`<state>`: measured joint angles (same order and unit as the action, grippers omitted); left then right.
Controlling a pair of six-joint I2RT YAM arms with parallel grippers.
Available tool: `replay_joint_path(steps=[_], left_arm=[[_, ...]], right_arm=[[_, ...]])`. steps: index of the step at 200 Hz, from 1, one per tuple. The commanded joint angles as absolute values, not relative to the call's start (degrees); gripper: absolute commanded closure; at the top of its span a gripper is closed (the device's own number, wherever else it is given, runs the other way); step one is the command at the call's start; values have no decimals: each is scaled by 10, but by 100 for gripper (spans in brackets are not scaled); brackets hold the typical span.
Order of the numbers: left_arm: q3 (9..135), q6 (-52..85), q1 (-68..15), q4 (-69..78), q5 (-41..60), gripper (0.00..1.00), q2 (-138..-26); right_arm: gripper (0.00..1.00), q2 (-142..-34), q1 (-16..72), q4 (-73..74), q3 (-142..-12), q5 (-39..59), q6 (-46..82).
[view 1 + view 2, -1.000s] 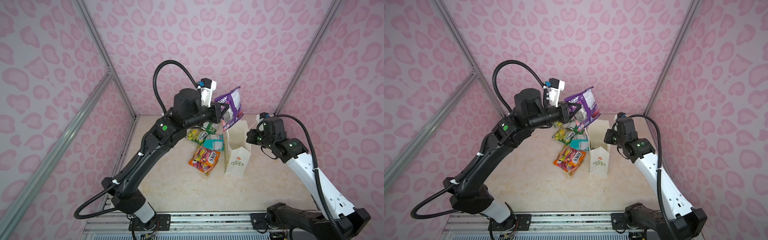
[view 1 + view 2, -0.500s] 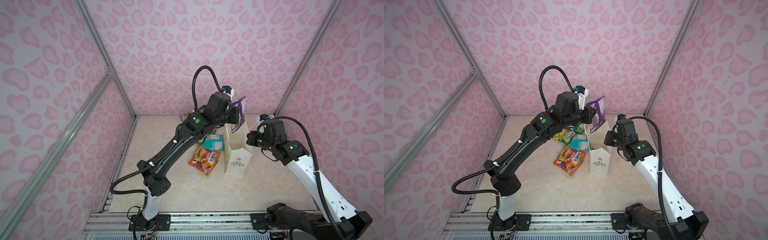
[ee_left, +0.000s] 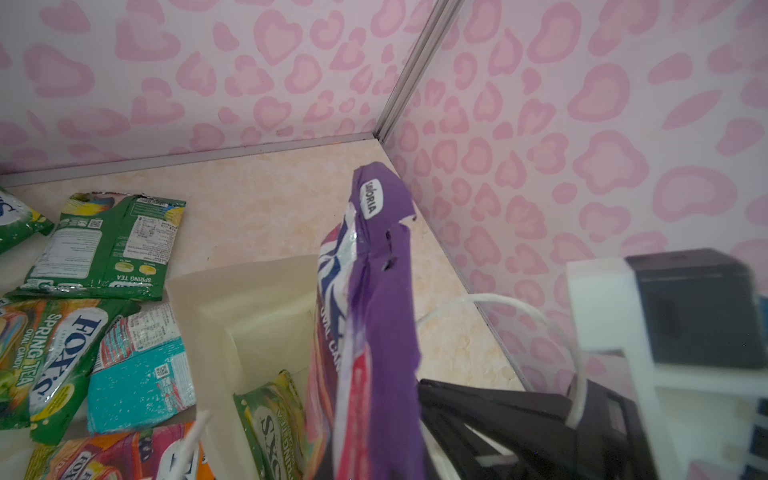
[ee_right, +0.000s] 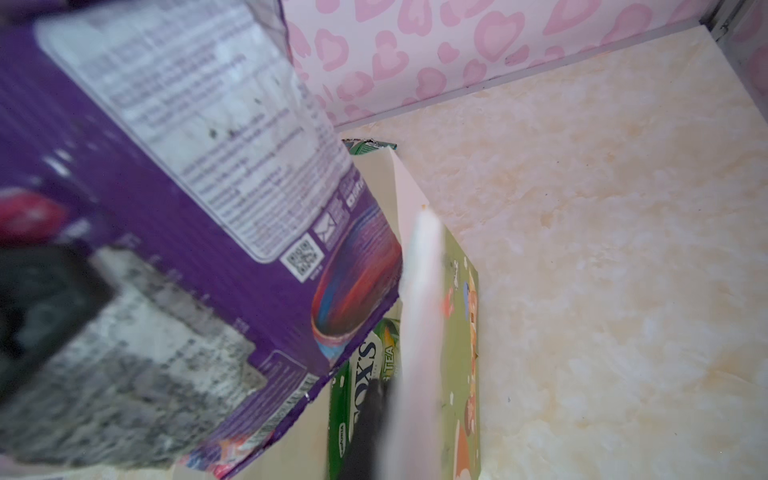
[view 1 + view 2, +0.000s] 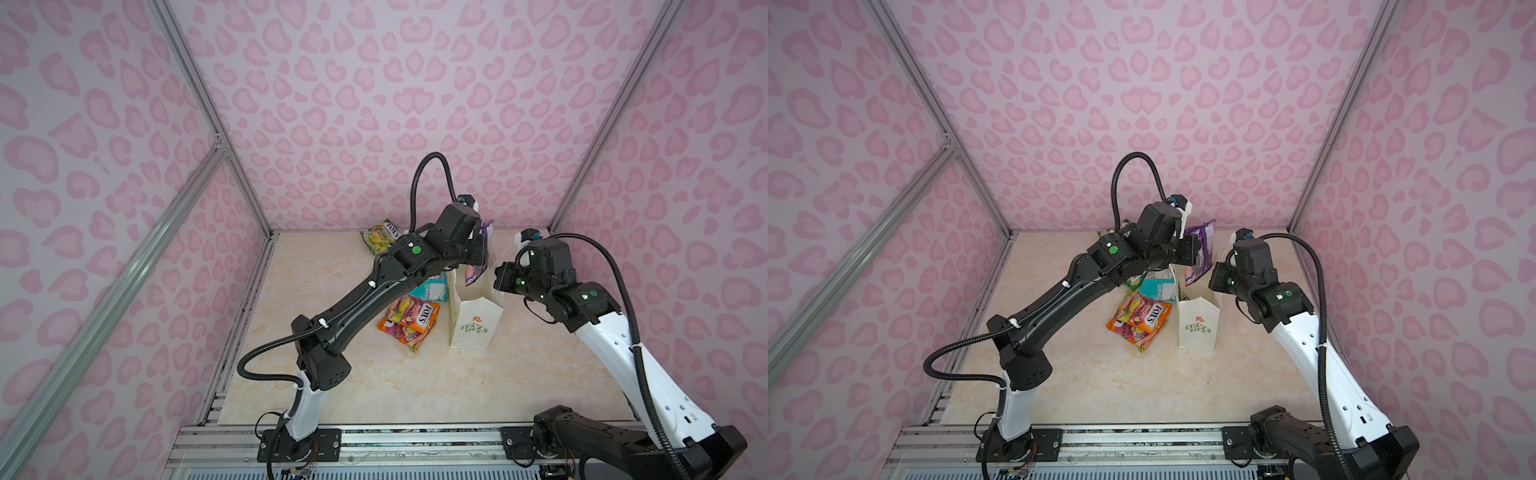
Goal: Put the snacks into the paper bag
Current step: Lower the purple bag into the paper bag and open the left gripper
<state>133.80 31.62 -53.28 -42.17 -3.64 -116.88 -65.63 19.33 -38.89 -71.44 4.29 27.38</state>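
Purple packet (image 3: 378,291) tight in left gripper (image 5: 1197,250), bag handle (image 3: 482,296) in right gripper (image 5: 500,279); six packets (image 3: 141,370) outside, one inside.

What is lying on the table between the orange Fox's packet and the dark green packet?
The teal-white packet lies between the orange packet and the dark green packet, with a green-yellow Fox's packet alongside it. The left wrist view shows this.

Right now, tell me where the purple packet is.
In both top views the purple packet hangs right of centre in the left gripper, its lower end at the open mouth of the paper bag.
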Motion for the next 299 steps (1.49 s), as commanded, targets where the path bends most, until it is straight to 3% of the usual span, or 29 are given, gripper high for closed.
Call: replay_joint_path(steps=[1,42,211,250,277,291,299], left_arm=[[1333,299,-532,-418,-17,97,-1172],[1310,256,-531,-431,34,97,-1167],[1318,291,-531,-433,25,92,-1248],[1318,310,-532,-435,85,65,-1218],[1308,322,-533,-435,124,32,-1159],[1289,317,-533,-434,134,0,-1123],[1280,314,-533,-434,142,3,-1104]], right_arm=[[100,-653,194,-385,-709,39,270],[100,-648,193,-381,-706,37,270],[100,-646,193,-370,-697,45,268],[100,-648,193,-374,-699,38,265],[100,-647,192,-372,-697,34,266],[100,-646,191,-371,-697,33,267],[100,-644,190,-369,-695,32,267]])
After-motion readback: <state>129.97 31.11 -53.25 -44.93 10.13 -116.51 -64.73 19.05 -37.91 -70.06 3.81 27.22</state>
